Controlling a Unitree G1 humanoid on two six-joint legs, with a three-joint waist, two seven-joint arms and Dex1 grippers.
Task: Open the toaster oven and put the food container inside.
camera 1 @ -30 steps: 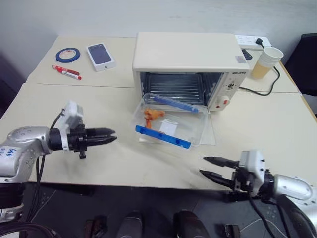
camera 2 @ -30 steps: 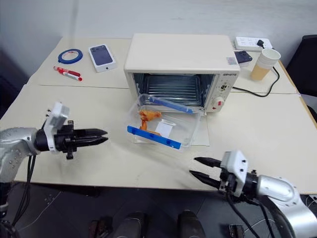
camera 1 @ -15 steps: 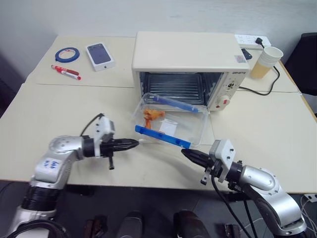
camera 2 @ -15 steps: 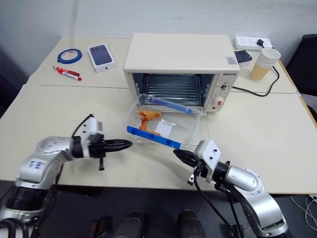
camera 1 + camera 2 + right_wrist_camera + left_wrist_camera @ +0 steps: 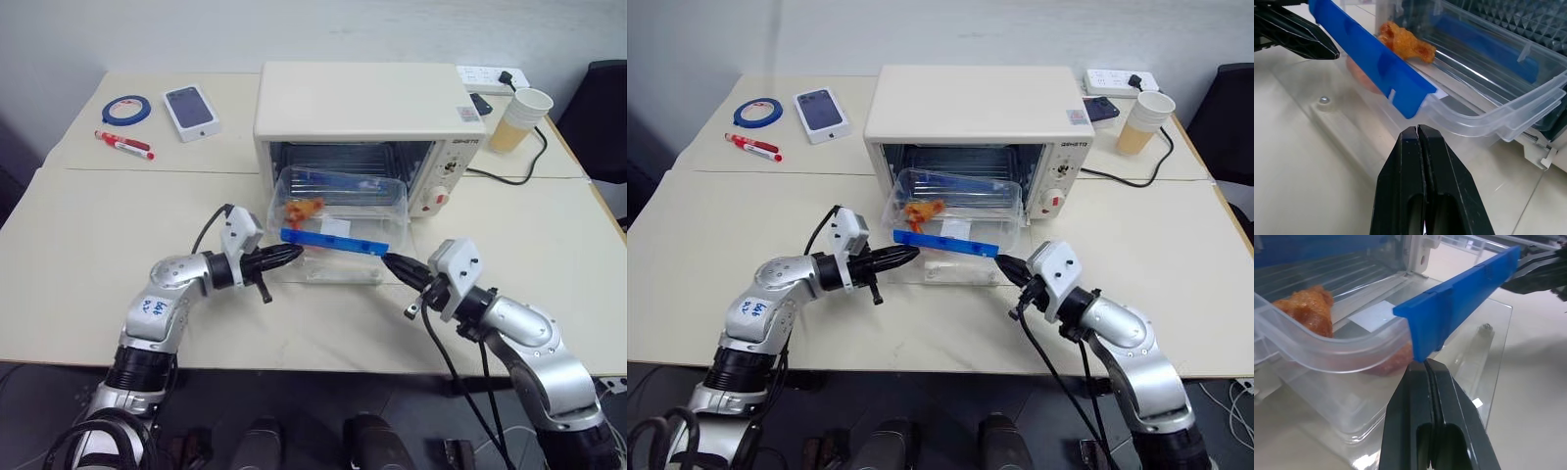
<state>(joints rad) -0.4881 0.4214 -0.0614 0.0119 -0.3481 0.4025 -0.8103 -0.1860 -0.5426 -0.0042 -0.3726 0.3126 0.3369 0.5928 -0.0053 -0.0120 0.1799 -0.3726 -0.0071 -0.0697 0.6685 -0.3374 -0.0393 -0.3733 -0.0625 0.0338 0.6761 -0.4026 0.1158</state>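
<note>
The table (image 5: 88,225) was viewed from above by both head cameras, aimed forward and down, with nearly the same scene shared: oven (image 5: 362,103), container (image 5: 343,201) and both arms. Each wrist camera was aimed along its own closed fingers, very close to the container. The blue clip (image 5: 1459,308) was shared by both wrist views, and the opposite gripper was caught in each.

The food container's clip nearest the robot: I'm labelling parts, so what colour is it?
Blue. The clip on the clear food container shows best in the left wrist view.
</note>
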